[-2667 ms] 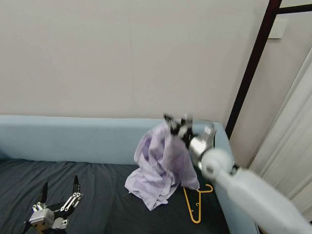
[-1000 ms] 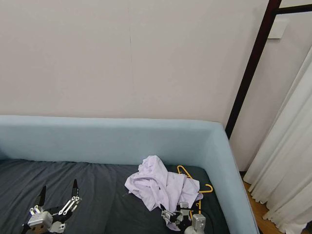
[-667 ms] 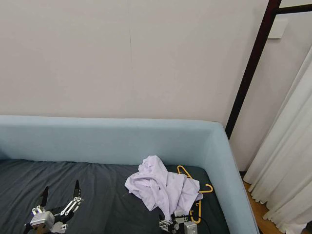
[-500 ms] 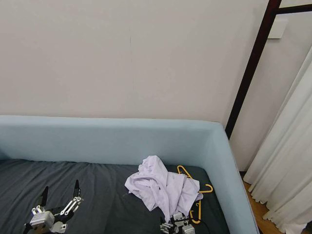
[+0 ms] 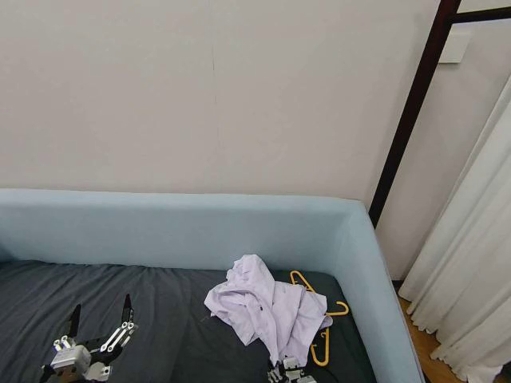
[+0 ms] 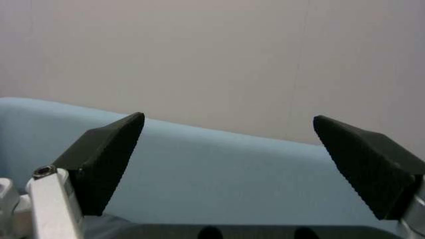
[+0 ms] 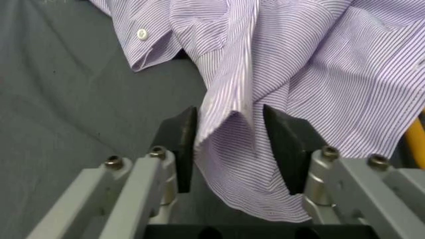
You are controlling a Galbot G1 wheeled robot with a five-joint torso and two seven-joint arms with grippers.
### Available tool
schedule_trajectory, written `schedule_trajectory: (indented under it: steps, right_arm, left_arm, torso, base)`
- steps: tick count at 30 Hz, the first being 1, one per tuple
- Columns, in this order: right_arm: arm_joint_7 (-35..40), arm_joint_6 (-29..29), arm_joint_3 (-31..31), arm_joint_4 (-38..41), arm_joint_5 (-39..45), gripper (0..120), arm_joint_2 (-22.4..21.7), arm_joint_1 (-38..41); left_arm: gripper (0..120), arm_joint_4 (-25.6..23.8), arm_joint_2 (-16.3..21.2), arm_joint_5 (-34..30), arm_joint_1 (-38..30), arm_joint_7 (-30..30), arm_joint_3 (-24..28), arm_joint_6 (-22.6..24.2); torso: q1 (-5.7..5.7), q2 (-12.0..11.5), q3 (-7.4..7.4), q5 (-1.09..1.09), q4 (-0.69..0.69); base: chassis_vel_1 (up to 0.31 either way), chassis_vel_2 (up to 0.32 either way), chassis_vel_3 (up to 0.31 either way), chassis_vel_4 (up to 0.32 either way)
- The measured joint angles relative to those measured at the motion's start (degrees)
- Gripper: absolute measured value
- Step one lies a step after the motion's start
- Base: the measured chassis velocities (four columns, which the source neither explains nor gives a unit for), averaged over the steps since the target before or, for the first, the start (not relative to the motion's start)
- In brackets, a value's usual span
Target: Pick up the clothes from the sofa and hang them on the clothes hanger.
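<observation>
**Clerk:** Moved since the earlier check: right pincer (image 7: 229, 129). It was raised by the back corner of the sofa (image 5: 184, 231) with the shirt (image 5: 267, 307) hanging from it. It is now down low at the near edge of the seat. The shirt is no longer lifted and is back in a heap.

**Checker:** Item one, shirt. Location?

**Clerk:** Purple-and-white striped, crumpled on the dark seat cushion toward the sofa's right end, near the armrest. The right wrist view shows one white button.

**Checker:** Item two?

**Clerk:** Hanger (image 5: 320, 339), yellow, lying flat on the seat. It is partly under the shirt's right side, with the rest sticking out toward the armrest.

**Checker:** State of the right pincer?

**Clerk:** Fingers (image 7: 180, 149) partly apart and pointing at the shirt. One sits on either side of a raised fold at its near hem. A thin shadow shows between the cloth and one pad, with no squeeze evident.

**Checker:** And the other?

**Clerk:** Left pincer (image 6: 227, 122), idle over the left half of the seat, well apart from the shirt. Its fingers are spread wide with nothing between them, and it faces the light blue backrest.

**Checker:** Surroundings?

**Clerk:** Dark pole (image 5: 411, 112), upright just past the sofa's right end, against the pale wall (image 5: 200, 96). White curtain (image 5: 471, 263) farther right.
</observation>
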Motion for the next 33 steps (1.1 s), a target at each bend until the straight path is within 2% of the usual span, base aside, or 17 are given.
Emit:
schedule_trajectory:
  steps: [2,8,10,12,22,26,33]
  right_arm:
    - [-0.03,0.20,0.04,0.13,-0.02,34,-0.02,-0.05]
    - [-1.04,2.89,0.66,0.53,-0.46,9,-0.09,0.10]
    - [-1.15,3.25,0.84,0.82,-0.40,8,-0.12,0.17]
    - [-1.38,3.68,1.30,1.67,-0.29,0,-0.32,0.36]
    - [-3.43,5.21,4.90,5.57,-4.05,0,-2.65,0.91]
    - [-5.85,4.06,5.81,8.00,-5.57,0,-5.27,1.01]
    - [-10.29,4.71,6.63,10.08,-4.74,0,-8.82,1.96]
  left_arm:
    - [100,0.01,-0.03,0.03,-0.03,-0.01,0.07,-0.01]
    - [100,0.27,-0.18,0.14,-0.32,-0.04,0.45,-0.03]
    - [100,0.35,-0.18,0.14,-0.36,-0.05,0.45,-0.03]
    - [100,0.50,-0.18,0.15,-0.47,-0.06,0.46,-0.03]
    - [100,1.70,0.55,-0.01,-1.40,-0.08,1.70,0.22]
    - [100,2.72,2.68,-1.59,-2.18,0.10,2.27,1.58]
    - [100,7.63,9.41,-9.11,-4.95,4.73,3.74,2.67]
  torso:
    - [0.00,0.00,0.00,0.00,0.00]
    - [0.00,0.00,0.00,0.00,0.00]
    - [0.00,0.00,0.00,0.00,0.00]
    - [0.00,0.00,0.00,0.00,0.00]
    - [0.00,0.00,0.00,0.01,0.01]
    - [0.00,0.00,0.00,0.00,0.00]
    - [0.00,0.00,0.00,0.00,0.01]
  base:
    - [0.000,0.000,0.000,0.000]
    - [0.000,0.000,0.000,0.000]
    - [0.000,0.000,0.000,0.000]
    - [0.000,0.000,0.000,0.000]
    - [0.000,0.000,0.000,0.000]
    - [0.000,0.000,0.000,0.000]
    - [0.000,0.000,0.000,0.000]
